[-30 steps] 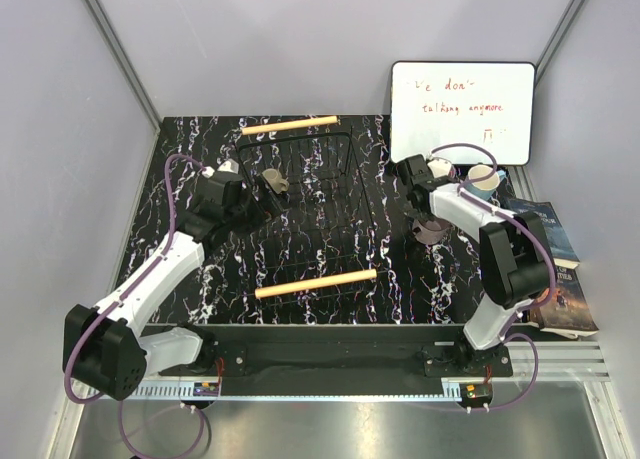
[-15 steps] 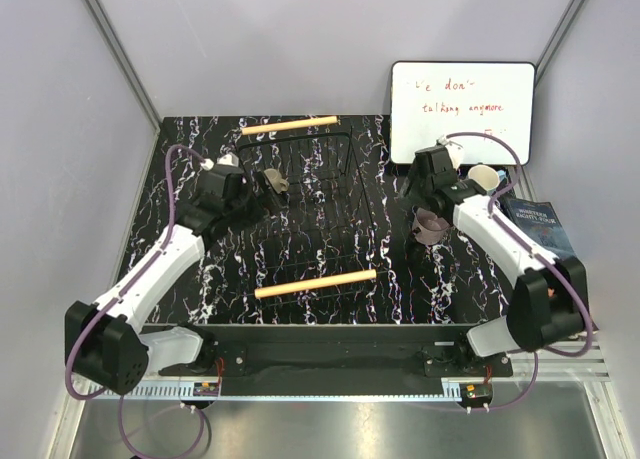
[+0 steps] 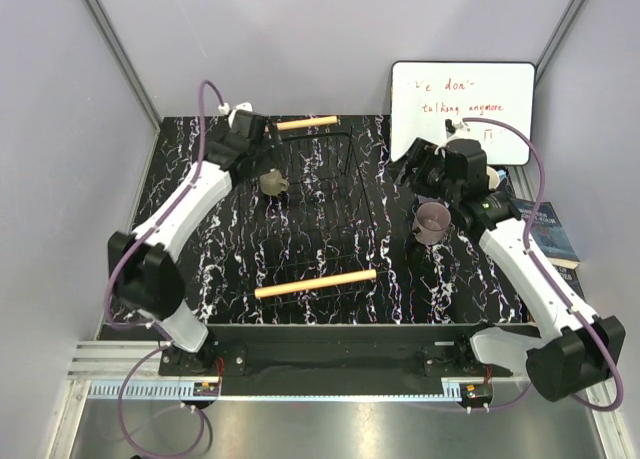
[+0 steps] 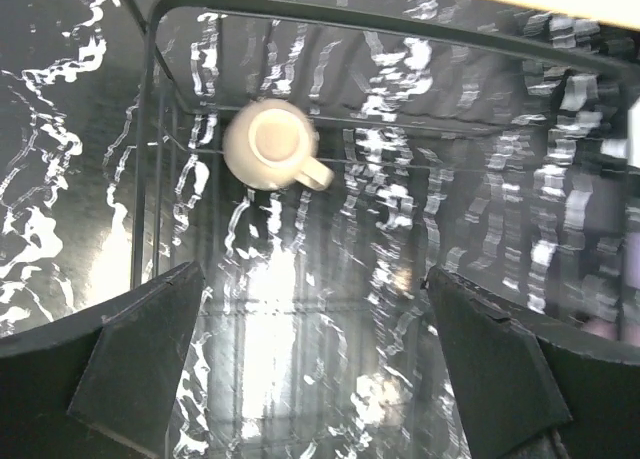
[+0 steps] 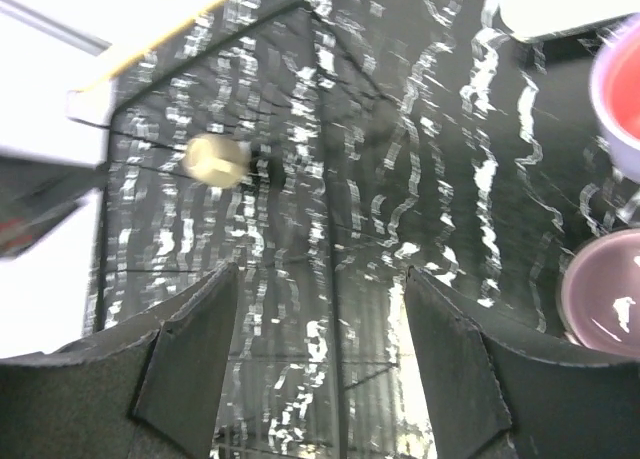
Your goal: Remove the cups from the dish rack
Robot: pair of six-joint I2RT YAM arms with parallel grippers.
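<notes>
The dish rack [image 3: 330, 204] is a black wire grid between two wooden bars. A small olive-grey mug [image 3: 272, 183] stands upside down in its far left corner, the only one of the cups I see in it. In the left wrist view the mug [image 4: 270, 144] lies ahead of my open left gripper [image 4: 315, 364], which hovers above it and apart from it. My right gripper [image 5: 320, 364] is open and empty over the rack's right side. A mauve cup [image 3: 430, 222] stands on the table right of the rack, seen again as the mauve cup [image 5: 600, 289] beside a purple cup [image 5: 620, 94].
A whiteboard [image 3: 462, 109] leans at the back right. A book [image 3: 550, 234] lies at the right table edge, partly under the right arm. An upright wire divider [image 3: 345, 154] rises from the rack's far part.
My right gripper has gone from shut to open and its arm has drawn back and risen. The left arm has swung from the mug's left side to the back, above the mug.
</notes>
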